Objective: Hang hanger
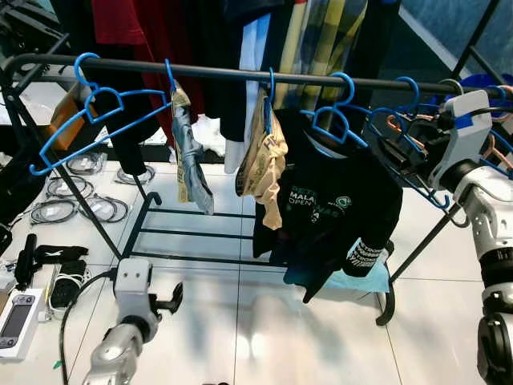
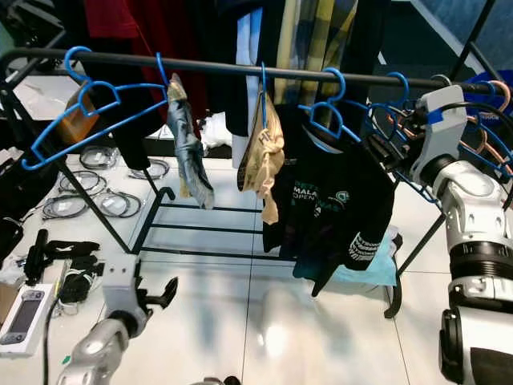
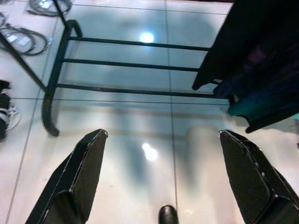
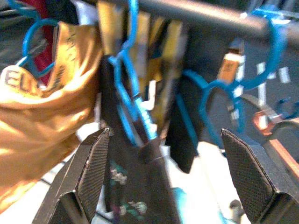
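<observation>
A black clothes rack stood on the white tiled floor. From its rail hung blue hangers, a tan garment and a black T-shirt. Coiled cables lay on the tiles.

The robot's arms are silver-grey with rounded, jointed segments and boxy pale wrist housings. The right gripper and left gripper have long black fingers with finely textured pads; a black cable loops over the right wrist
</observation>
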`<state>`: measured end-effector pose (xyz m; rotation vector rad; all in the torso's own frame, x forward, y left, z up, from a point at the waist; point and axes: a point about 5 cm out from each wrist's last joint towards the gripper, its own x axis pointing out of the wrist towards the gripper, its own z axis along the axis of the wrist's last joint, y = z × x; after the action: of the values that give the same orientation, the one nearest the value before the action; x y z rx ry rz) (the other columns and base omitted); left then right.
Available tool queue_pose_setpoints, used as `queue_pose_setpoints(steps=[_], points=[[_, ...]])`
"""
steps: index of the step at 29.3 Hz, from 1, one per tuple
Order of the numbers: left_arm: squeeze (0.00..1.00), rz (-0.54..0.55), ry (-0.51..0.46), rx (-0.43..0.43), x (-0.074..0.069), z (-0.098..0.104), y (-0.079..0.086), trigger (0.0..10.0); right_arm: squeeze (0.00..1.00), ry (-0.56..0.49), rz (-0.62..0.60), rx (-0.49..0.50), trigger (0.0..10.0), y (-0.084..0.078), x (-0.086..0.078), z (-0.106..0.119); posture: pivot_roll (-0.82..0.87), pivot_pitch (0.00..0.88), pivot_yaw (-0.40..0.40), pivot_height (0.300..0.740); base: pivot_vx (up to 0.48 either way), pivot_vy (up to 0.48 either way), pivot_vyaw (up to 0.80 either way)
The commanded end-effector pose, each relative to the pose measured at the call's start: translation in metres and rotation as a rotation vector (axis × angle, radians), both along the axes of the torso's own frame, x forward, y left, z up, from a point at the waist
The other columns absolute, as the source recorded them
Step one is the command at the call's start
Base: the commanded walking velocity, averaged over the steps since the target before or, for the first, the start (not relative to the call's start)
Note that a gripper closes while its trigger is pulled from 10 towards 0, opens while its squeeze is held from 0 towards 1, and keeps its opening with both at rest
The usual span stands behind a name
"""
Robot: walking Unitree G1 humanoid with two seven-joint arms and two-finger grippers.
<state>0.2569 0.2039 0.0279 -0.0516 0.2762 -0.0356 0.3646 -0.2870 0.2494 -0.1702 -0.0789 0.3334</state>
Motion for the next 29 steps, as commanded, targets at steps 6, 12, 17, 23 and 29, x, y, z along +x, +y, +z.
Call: queue_pose_setpoints(steps=[6, 12, 17, 23, 29], points=[[0.00, 0.007, 0.045, 0.032, -0.016, -0.004, 0.019, 10.0, 0.00, 0.006, 0.047, 0.024, 10.0, -0.005, 0.003, 0.001, 0.00, 0.232, 0.044, 0.740, 0.000, 0.000, 0.00], [0.00, 0.006, 0.054, 0.067, -0.023, 0.001, 0.032, 10.0, 0.00, 0.010, 0.035, 0.003, 10.0, -0.012, 0.003, 0.004, 0.02, 0.252, 0.063, 0.740, 0.000, 0.000, 0.00], [0.00, 0.000, 0.064, 0.096, -0.028, 0.005, 0.043, 10.0, 0.00, 0.015, 0.048, -0.009, 10.0, -0.015, 0.002, 0.006, 0.04, 0.272, 0.083, 0.740, 0.000, 0.000, 0.00], [0.00, -0.001, 0.065, 0.099, -0.028, 0.006, 0.044, 10.0, 0.00, 0.015, 0.051, -0.010, 10.0, -0.016, 0.002, 0.006, 0.04, 0.272, 0.083, 0.740, 0.000, 0.000, 0.00], [0.00, -0.019, 0.084, 0.127, -0.032, 0.008, 0.051, 10.0, 0.00, 0.081, 0.195, -0.069, 0.0, -0.014, -0.004, 0.004, 0.05, 0.285, 0.112, 0.740, 0.000, 0.000, 0.00]])
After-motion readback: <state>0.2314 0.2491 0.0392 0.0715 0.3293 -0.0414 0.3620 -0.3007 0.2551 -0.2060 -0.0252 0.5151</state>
